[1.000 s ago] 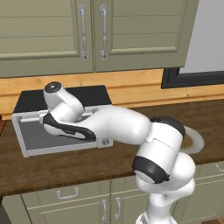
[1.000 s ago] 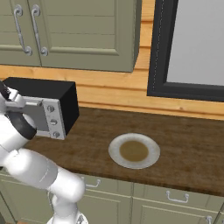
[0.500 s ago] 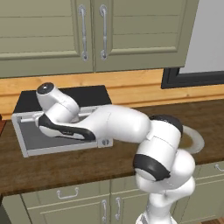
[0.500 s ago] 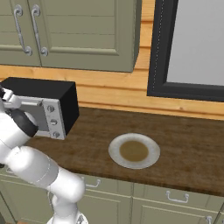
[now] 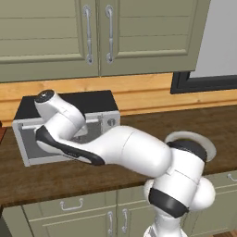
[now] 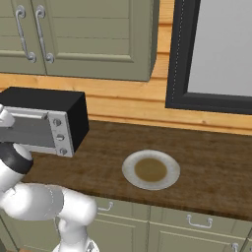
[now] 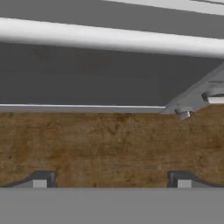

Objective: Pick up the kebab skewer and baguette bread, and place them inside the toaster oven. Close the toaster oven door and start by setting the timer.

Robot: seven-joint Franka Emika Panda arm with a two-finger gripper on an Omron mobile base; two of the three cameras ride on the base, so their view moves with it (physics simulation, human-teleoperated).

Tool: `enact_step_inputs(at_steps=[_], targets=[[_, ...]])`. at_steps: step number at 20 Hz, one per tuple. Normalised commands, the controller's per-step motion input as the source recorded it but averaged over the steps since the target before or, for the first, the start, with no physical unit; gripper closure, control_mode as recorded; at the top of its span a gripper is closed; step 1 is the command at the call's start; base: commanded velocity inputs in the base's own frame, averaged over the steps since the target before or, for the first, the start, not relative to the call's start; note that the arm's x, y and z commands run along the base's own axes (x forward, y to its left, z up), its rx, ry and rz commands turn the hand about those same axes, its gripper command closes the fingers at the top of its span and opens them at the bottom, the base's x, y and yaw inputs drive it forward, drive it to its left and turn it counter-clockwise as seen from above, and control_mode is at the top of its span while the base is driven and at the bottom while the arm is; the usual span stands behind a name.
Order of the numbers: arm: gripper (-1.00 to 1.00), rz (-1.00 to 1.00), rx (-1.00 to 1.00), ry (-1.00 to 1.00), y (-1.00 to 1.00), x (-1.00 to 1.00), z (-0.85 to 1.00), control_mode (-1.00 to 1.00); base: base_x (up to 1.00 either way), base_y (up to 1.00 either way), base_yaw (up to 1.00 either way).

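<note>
Wooden, dark brown table was seen running along the wall, with olive-green cabinets hung above it and matching drawer fronts set below. A black-framed window was seen to the right of the cabinets.

At the left end of the table the toaster oven was stood, black on top and silver in front, with its column of three round knobs at the right. The toaster oven door was seen from the hand view as a wide grey glass panel, with its pale bar handle stretched across above it; whether it was fully shut could not be told. The white arm was laid across the oven's front.

On the table, well apart from the oven and to its right, a round grey plate with a brownish centre was set.

The claw was held just in front of the door, low over the table, with its two dark tips spread wide apart and nothing between them.

The kebab skewer and baguette bread could not be made out.
</note>
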Motion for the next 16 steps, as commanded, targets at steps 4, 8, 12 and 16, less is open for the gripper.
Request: enact_step_inputs(at_steps=[4,8,12,16], targets=[[-1.0,0.01,-0.02,0.0,-0.61,-0.88,-0.13,-1.0,0.0,0.0,0.0],[-1.0,0.14,-0.13,0.0,-0.57,-0.77,-0.03,-1.0,0.0,0.0,0.0],[-1.0,0.47,-0.43,0.02,-0.42,-0.67,0.0,-1.0,0.0,0.0,0.0],[-1.0,0.61,-0.56,0.07,-0.41,-0.52,0.02,-1.0,0.0,0.0,0.0]])
